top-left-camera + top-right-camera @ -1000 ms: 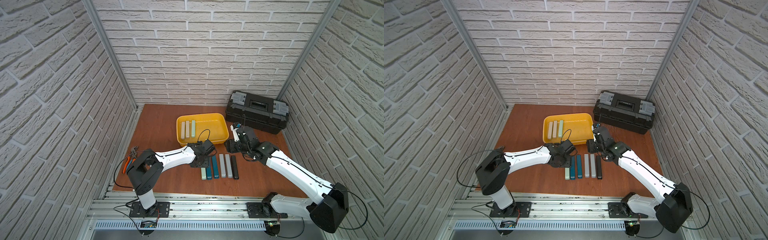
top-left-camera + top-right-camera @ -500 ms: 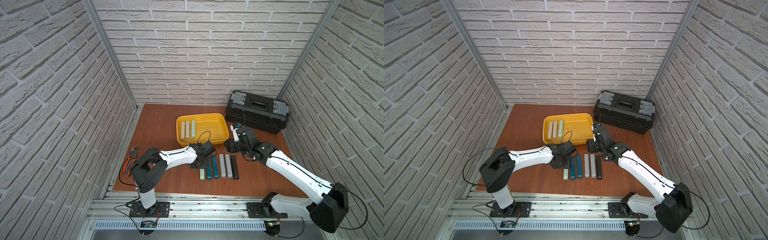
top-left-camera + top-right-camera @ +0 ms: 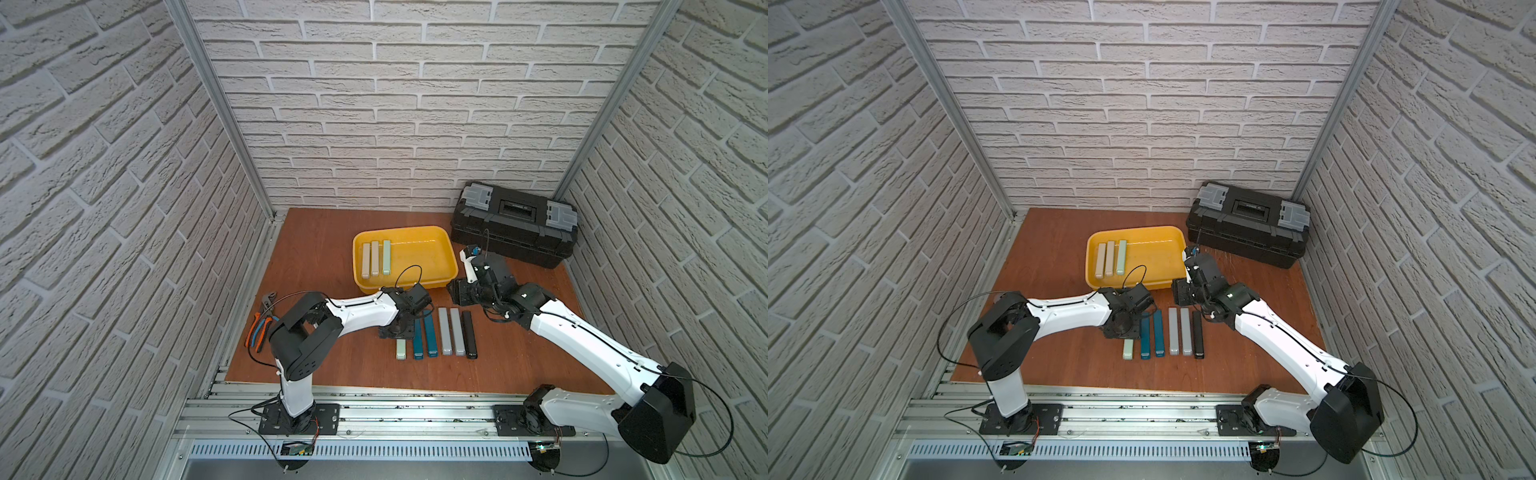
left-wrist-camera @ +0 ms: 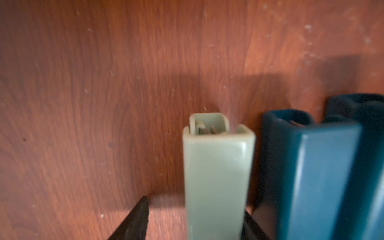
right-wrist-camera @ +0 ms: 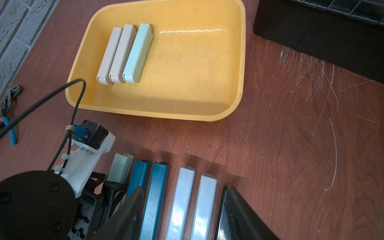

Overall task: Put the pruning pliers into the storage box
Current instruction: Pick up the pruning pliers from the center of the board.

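Note:
The storage box (image 3: 405, 230) (image 3: 1135, 229) (image 5: 158, 113) is a yellow tray holding two beige pruning pliers and one mint one (image 3: 375, 258) (image 5: 124, 54). Several more lie in a row on the table: mint (image 3: 400, 349) (image 3: 1128, 349) (image 4: 216, 176), teal (image 3: 430, 337), grey (image 3: 451, 332) (image 5: 182, 203) and black (image 3: 469, 336). My left gripper (image 3: 395, 329) (image 3: 1121, 328) (image 4: 196, 205) straddles the far part of the mint one, open, with a gap at one finger (image 4: 139, 216). My right gripper (image 3: 456, 291) (image 3: 1179, 291) (image 5: 182, 189) hangs open and empty above the row's far end.
A black toolbox (image 3: 515, 232) (image 3: 1246, 228) stands at the back right behind the right arm. Orange-handled and blue-handled pliers (image 3: 259, 328) (image 5: 10, 128) lie by the left wall. The left arm's cable (image 5: 62, 91) loops over the tray's near rim.
My left gripper has moved toward the front along the mint one and come down over it, its jaws narrowing. The right arm has stayed put.

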Available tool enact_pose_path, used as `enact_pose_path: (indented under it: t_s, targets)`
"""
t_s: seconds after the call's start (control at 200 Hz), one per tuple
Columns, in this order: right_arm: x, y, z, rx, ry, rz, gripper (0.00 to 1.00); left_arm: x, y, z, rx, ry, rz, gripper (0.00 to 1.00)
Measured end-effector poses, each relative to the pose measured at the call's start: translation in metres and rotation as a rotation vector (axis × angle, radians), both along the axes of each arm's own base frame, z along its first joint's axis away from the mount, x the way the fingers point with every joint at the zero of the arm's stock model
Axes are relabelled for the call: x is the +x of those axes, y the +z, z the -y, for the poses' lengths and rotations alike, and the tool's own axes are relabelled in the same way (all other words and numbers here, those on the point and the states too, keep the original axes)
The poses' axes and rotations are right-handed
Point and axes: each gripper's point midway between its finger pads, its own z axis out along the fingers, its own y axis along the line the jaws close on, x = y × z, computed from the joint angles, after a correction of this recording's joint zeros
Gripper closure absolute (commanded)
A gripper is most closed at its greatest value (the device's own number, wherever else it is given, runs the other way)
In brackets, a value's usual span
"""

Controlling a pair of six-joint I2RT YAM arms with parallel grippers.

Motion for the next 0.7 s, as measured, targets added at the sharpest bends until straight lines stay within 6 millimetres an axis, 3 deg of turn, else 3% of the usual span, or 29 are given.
enact_pose_path:
  t_s: [0.275, 0.41, 0.7]
  targets:
    - [0.0006, 0.0014, -0.0025, 0.016, 0.002, 0.002, 0.36, 0.0049, 0.0004, 0.0034, 0.015, -0.018, 0.002, 0.55]
    - [0.0017, 0.0012, -0.0035, 0.019, 0.003, 0.004, 0.36, 0.0052, 0.0004, 0.0026, 0.020, -0.020, 0.004, 0.68]
    - [0.0022, -0.0017, -0.0070, 0.029, 0.011, -0.008, 0.36, 0.0048, 0.0010, -0.0012, 0.035, -0.018, 0.004, 0.75]
